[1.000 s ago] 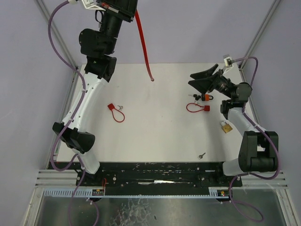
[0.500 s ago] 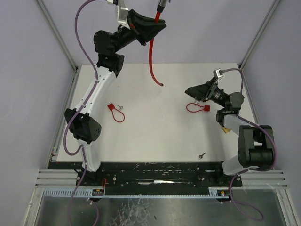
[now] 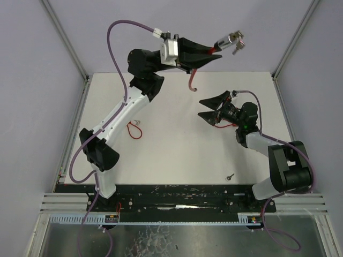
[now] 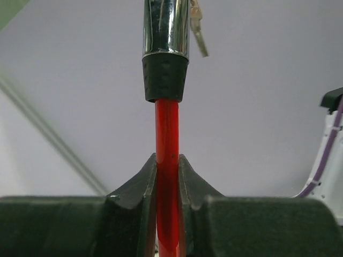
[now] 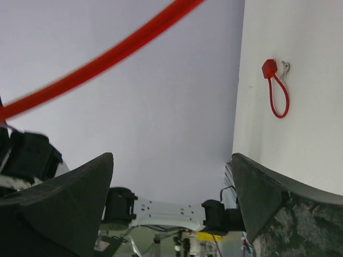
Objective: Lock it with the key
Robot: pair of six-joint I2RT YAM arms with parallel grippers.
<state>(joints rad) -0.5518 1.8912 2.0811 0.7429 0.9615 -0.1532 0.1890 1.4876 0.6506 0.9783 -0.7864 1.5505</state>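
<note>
High above the far side of the table [image 3: 177, 155], the left gripper [image 3: 210, 51] has its fingers [image 4: 144, 182] pinched tight on the red cable [image 4: 167, 128] of a cable lock, just below the black collar of its chrome cylinder [image 3: 228, 40]. A bunch of keys [image 3: 238, 45] hangs at the cylinder's outer end, and the cable's free end [image 3: 193, 88] dangles loose beneath. The right gripper [image 3: 200, 108] sits lower and to the right, its jaws spread wide around nothing and aimed toward the hanging cable. This looks like the presenting step: the lock is held up for the other arm, and nothing is fastened yet. The next move probably calls for the right gripper to catch the free end and seat it in the cylinder, or to take the keys and turn them; either needs the cylinder held steady. A small red cable lock [image 5: 276, 88] and a loose key [image 3: 230, 175] lie on the table, untouched. Compared with a second ago, the left gripper has swung from the top left toward the right. The cable hung straight down then and the cylinder now points right. The right gripper has slid leftward and turned, hiding the orange padlock that showed beside it.
</note>
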